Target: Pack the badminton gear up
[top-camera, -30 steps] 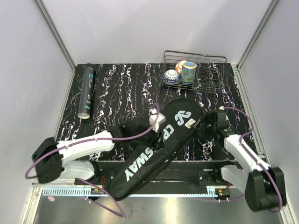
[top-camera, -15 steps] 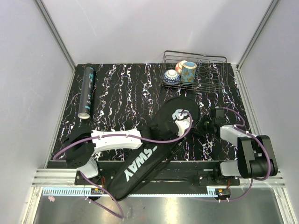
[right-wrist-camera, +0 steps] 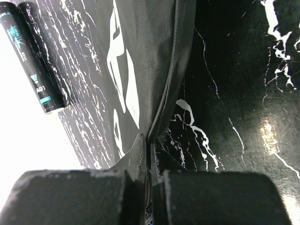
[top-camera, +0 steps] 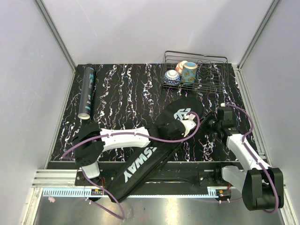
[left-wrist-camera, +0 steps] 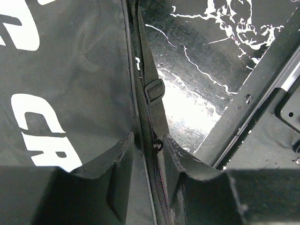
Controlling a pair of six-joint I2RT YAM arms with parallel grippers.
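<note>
From above, the long black bag [top-camera: 154,152] lies slantwise on the counter [top-camera: 126,89]. Its narrow end hangs over the near edge and its wide end points to the wire basket [top-camera: 220,80] with painted cups [top-camera: 190,71]. The dark tube [top-camera: 87,91] lies at the far left, well apart from the bag. The left end effector [top-camera: 189,123] is on the wide end of the bag, and the right end effector [top-camera: 211,124] is at the bag's right edge.

In the left wrist view, the fingers stand a little apart. Between them lies the zipper pull [left-wrist-camera: 157,144], beside a strap [left-wrist-camera: 149,65] along the bag's edge. They do not press it.

In the right wrist view, the fingers are closed together and pinch the seam at the bag's edge. The tube is seen at the upper left.
</note>
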